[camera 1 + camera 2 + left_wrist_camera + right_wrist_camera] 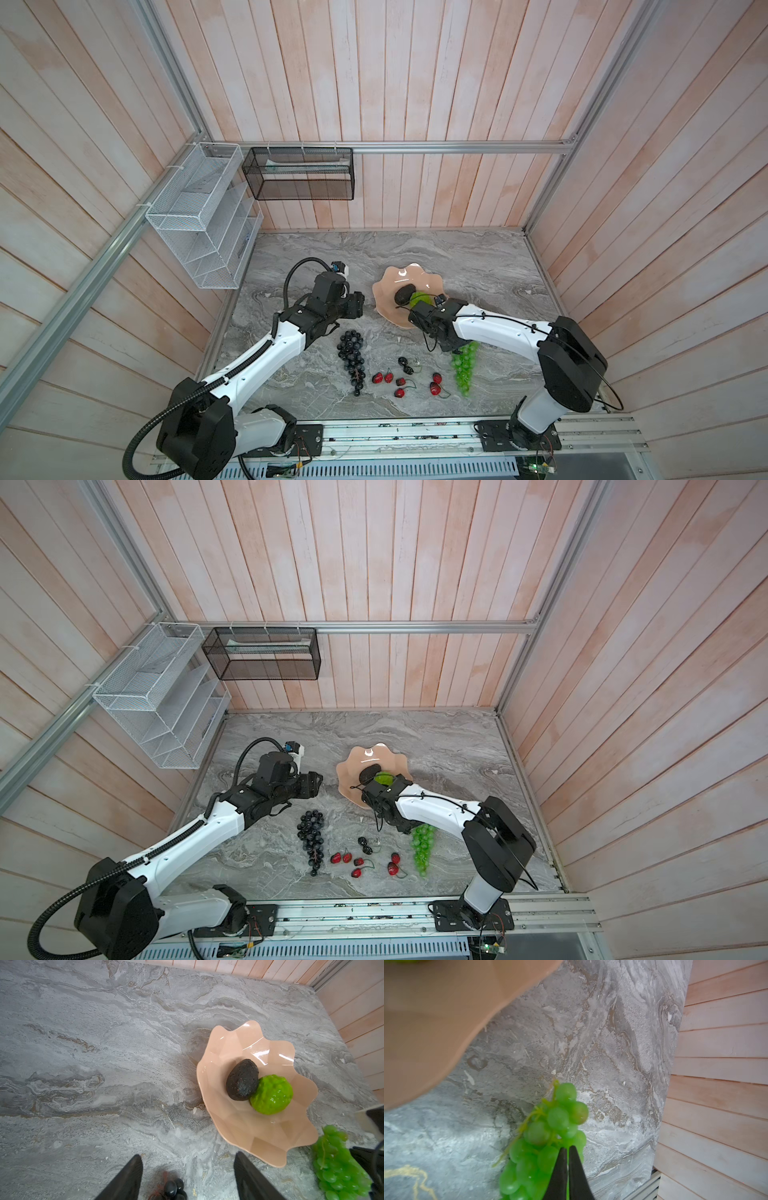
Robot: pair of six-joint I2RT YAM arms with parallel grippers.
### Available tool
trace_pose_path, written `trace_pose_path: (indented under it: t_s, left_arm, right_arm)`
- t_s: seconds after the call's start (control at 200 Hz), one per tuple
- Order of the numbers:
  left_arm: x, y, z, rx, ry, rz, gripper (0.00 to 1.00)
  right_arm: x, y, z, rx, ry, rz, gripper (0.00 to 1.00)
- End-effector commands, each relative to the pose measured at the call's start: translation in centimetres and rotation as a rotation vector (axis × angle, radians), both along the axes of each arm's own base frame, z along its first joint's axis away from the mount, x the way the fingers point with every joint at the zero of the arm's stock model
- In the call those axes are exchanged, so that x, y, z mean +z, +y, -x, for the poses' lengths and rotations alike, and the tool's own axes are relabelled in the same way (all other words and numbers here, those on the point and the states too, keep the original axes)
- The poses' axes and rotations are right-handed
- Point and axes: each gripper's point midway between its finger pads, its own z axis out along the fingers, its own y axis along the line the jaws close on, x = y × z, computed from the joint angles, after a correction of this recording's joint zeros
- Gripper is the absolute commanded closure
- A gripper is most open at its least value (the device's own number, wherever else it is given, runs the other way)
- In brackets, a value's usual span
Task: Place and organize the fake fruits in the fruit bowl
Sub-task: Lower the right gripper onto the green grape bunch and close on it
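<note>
Right wrist view puts the right gripper (568,1148) closest of all. Its two black fingers are pressed together with their tips above the translucent green grape bunch (550,1124), and only a sliver of green shows between them. Whether they pinch a thin stem or a grape, or nothing at all, and so whether the bunch is held, I cannot tell. Beyond the bunch lies the grey marbled table (591,1032), then the outer wall of the fruit bowl (436,1022), just beside it. In both top views the bunch stretches from under that gripper toward the near edge, apart from the cherries (377,377) and the dark purple grape bunch (351,353), which lie loose on the table. Farther in, the left gripper (188,1155) hovers near the dark bunch's top end, fingers wide apart with nothing between them. Farther again, the bowl already holds the black bumpy avocado (242,1080) touching the bright green knobbly round fruit (271,1095), and its part nearer the arms is bare. The step in hand looks like lifting the green bunch in. Done well, that means gripping the bunch, rising straight until its tail clears the wavy rim and travelling slowly. The bunch should then be laid on the bare part rather than dropped onto the round fruits, which could roll.
</note>
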Motion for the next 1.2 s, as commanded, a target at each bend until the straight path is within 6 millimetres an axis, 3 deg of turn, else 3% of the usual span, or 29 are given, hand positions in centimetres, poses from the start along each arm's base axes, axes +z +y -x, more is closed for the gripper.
trace_pose_path:
  t_s: [0.0,0.33,0.635,0.825,1.195]
  left_arm:
    - [0.6,0.1,0.0,0.005,-0.020,0.027,0.28]
    - [0.5,-0.1,0.0,-0.001,-0.009,0.033,0.28]
    - [0.4,-0.4,-0.5,-0.009,0.000,0.024,0.28]
    - [0.6,-1.2,-1.2,-0.025,0.015,0.037,0.28]
    - [0.7,-2.0,-1.8,-0.019,0.051,0.072,0.28]
  right_arm:
    - [1.3,-0.3,-0.2,-0.041,-0.041,-0.077,0.96]
    - [1.7,-0.8,-0.1,-0.155,-0.071,-0.360,0.96]
    - [0.7,-2.8,0.4,-0.362,-0.087,-0.860,0.80]
    - [1.5,-2.3,0.0,-0.340,-0.143,-1.110,0.70]
    - [-0.4,-1.1,-0.6,-0.254,-0.033,-1.112,0.70]
